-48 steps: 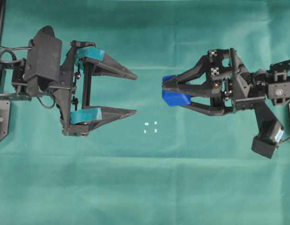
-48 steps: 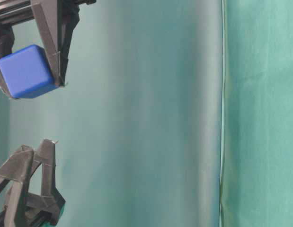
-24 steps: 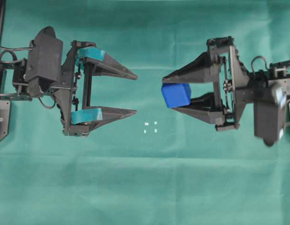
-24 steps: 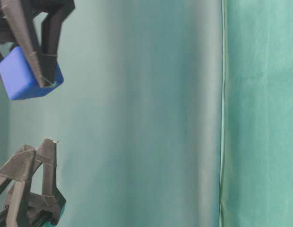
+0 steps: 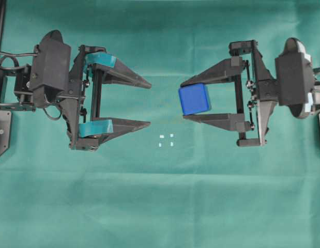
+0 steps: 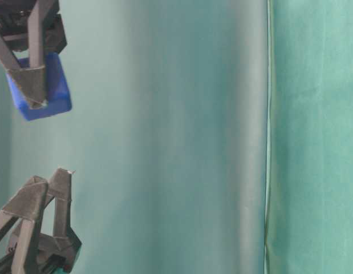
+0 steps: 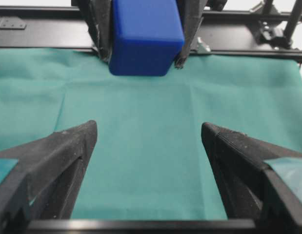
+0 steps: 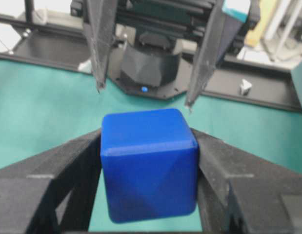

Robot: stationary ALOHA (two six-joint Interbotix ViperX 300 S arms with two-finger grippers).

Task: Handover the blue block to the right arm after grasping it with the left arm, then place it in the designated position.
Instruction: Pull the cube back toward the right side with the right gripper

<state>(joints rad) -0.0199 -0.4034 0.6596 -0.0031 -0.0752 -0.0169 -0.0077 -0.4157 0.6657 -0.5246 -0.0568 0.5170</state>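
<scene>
**Block held by right gripper, above cloth**

Blue block (image 5: 194, 98) pinched between right gripper (image 5: 186, 99) fingertips, off the green cloth (image 5: 160, 206). Left gripper (image 5: 149, 103) facing it, jaws wide apart, empty. White dot square (image 5: 166, 140) on cloth just below the gap between grippers.

Black left arm (image 5: 51, 72) wears teal bands; right arm (image 5: 284, 77) is all black.

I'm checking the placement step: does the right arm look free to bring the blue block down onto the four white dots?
Probably yes. The right gripper holds the blue block, and the white dots lie bare on the green cloth, with the open left gripper standing clear of them.
</scene>
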